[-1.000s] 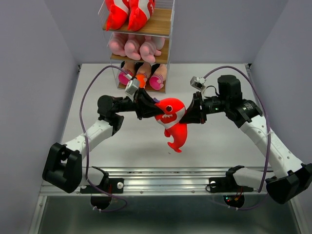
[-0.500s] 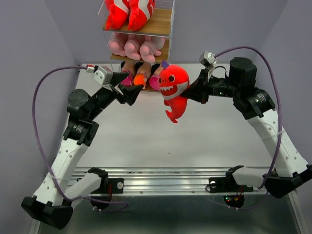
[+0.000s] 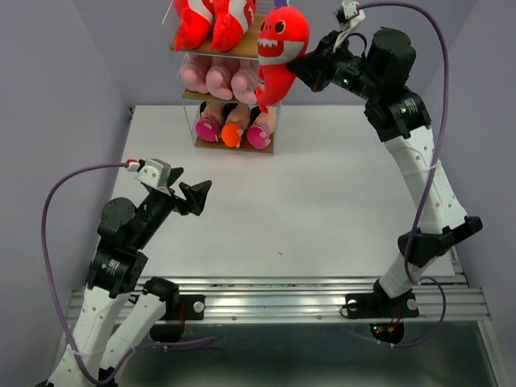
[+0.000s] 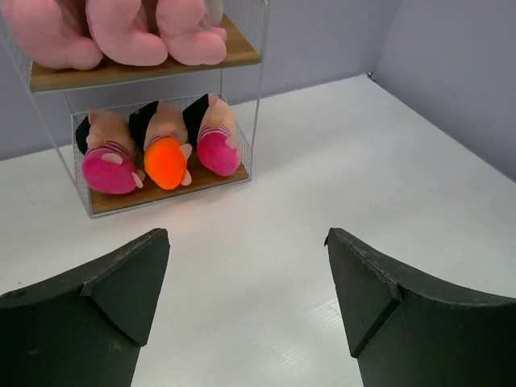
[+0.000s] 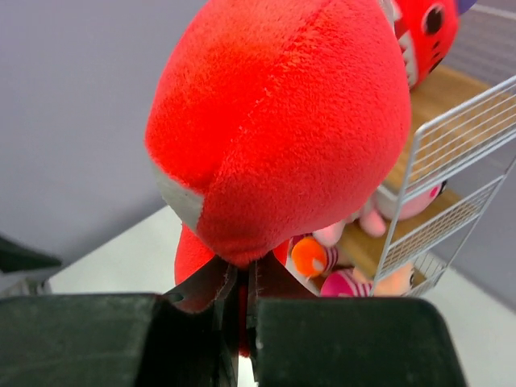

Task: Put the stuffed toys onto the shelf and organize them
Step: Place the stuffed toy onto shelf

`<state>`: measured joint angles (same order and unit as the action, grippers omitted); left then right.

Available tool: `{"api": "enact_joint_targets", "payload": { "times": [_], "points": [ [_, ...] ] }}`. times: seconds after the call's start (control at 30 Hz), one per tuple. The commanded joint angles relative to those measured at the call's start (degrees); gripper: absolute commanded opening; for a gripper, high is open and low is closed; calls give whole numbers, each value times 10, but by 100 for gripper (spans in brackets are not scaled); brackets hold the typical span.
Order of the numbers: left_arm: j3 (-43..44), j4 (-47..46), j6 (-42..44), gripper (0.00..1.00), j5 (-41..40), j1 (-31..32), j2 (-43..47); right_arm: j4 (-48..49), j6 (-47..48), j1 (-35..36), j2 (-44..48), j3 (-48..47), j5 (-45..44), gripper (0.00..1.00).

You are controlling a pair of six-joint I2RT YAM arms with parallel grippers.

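Top view: shelf (image 3: 251, 40) and its two sharks (image 3: 193, 24) cropped by the upper edge. Left wrist view: pink toys (image 4: 121, 32) cut off above; faces of the dolls (image 4: 165, 149) unseen. Right wrist view: held shark (image 5: 282, 129) hides most of the shelf.

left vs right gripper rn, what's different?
The left gripper is open and empty; the right gripper is shut on a red shark. The left gripper sits well above the table; the right gripper is raised higher, beside the top tier of the shelf. Shared: both point toward the shelf.
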<state>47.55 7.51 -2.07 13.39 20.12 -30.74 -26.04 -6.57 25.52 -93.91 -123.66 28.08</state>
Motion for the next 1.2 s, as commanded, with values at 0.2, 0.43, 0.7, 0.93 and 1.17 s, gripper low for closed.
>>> {"api": "enact_joint_targets", "payload": {
  "times": [0.2,0.43,0.7,0.93,1.17],
  "points": [
    [-18,45,-21,90,-39,-2,87,145,-32,-1,-124,-155,-136,1],
    [-37,31,-34,90,-40,-2,104,174,-17,-1,-188,-207,-173,1],
    [-53,22,-43,90,-42,-2,111,194,25,-1,-206,-222,-208,2],
    [-72,8,-57,90,-42,-2,121,207,49,-1,-219,-220,-219,8],
    [-86,-1,-70,90,-33,-2,125,218,58,-1,-232,-222,-239,22]
  ]
}}
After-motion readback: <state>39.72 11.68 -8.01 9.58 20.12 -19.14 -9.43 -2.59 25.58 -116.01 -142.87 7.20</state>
